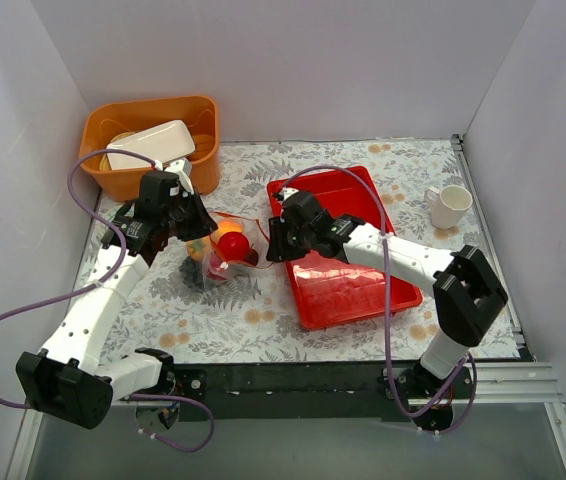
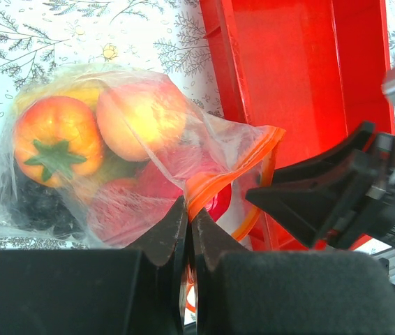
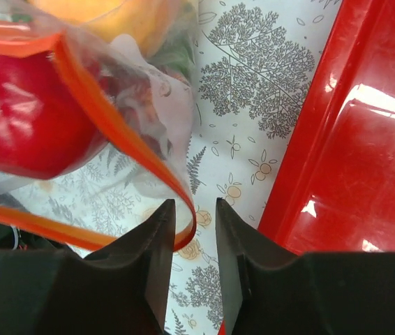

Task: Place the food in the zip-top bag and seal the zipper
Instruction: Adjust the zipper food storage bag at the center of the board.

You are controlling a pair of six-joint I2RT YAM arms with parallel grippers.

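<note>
1. Pinching the zipper [image 2: 208, 183], the left gripper [image 2: 189, 218] has its jaws pressed together on the strip.
2. Right gripper [image 3: 194, 230] jaws stand apart astride the strip's end, unclamped.
3. Zip-top bag [image 2: 208, 132] lies beside the red tray [image 2: 288, 70], toy fruits [image 2: 58, 136] inside. Its mouth gapes, so sealing remains.

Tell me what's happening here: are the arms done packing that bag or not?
The toy fruits are inside the clear bag, which lies beside the red tray. The left gripper is pinched shut on the orange zipper strip at the bag's mouth. The right gripper has its jaws apart around another stretch of that strip. The mouth gapes open, so the seal is not yet done.
</note>
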